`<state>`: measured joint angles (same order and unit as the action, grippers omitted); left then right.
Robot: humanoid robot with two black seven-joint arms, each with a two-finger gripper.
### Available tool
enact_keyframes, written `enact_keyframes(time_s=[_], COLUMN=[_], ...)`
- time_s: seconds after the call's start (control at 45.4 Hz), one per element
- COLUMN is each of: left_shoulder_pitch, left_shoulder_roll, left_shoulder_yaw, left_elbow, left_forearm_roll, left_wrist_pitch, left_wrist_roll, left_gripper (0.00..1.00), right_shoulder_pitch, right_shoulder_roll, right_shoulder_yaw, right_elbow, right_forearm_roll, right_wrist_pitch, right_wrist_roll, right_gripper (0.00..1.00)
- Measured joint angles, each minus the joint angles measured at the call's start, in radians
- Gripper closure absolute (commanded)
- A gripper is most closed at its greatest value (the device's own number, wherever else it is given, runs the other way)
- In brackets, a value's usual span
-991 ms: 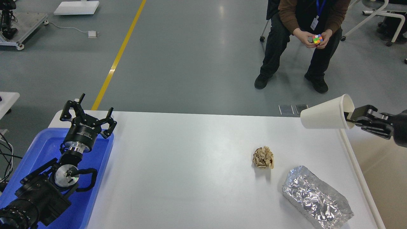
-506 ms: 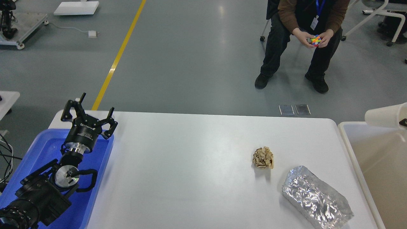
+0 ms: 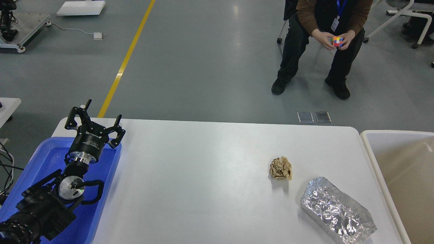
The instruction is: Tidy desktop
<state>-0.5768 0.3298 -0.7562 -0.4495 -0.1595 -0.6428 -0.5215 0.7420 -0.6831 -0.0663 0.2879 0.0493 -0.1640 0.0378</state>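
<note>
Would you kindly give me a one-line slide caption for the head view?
Left gripper open above the blue tray; crumpled paper ball and foil packet lie on the desktop.

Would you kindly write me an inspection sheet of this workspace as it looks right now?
Surface: white desktop, mostly bare, no spills seen.
Job's things: crumpled brown paper ball and foil-wrapped packet lie near the right end, apart from each other.
Clutter: nothing seen beyond those two.
Bins: blue tray at the left edge; beige tub at the right, contents not visible.
Grippers: left gripper over the tray's far corner, fingers open, holding nothing; right gripper out of view.
Cables: black cables at the far left, off the desktop.
Surroundings: seated person with a colour cube; yellow floor line.
</note>
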Motion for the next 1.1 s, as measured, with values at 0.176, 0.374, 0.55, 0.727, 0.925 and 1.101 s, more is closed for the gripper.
enact_keyframes(time_s=[0.176,0.374,0.55,0.727,0.925,1.101], left_shoulder_pitch=[-0.001,-0.001,-0.001,-0.001,-0.001,-0.001], left_shoulder_roll=[0.0,0.0,0.0,0.0,0.0,0.0], left_shoulder_yaw=[0.0,0.001,0.001,0.001,0.001,0.0], left_elbow=[0.0,0.0,0.0,0.0,0.0,0.0], left_forearm_roll=[-0.001,-0.001,0.0,0.0,0.0,0.0], left_wrist_pitch=[0.0,0.0,0.0,0.0,0.0,0.0], left_wrist_roll=[0.0,0.0,0.0,0.0,0.0,0.0], left_gripper=[0.0,0.0,0.0,0.0,0.0,0.0], right_shoulder_pitch=[-0.057,-0.09,-0.108,-0.121,-0.134,-0.14], right_shoulder_roll=[0.061,0.109,0.148,0.167,0.17,0.171], right_shoulder_yaw=[0.042,0.066,0.075,0.096,0.124,0.137], right_elbow=[-0.068,-0.098,-0.109,-0.113,-0.115,-0.115], right_forearm_roll=[0.034,0.049,0.055,0.058,0.058,0.057], right_wrist_pitch=[-0.027,-0.057,-0.08,-0.101,-0.108,-0.109], right_wrist_roll=[-0.013,-0.021,-0.023,-0.024,-0.024,-0.024], right_gripper=[1.0,1.0,0.65,0.0,0.0,0.0])
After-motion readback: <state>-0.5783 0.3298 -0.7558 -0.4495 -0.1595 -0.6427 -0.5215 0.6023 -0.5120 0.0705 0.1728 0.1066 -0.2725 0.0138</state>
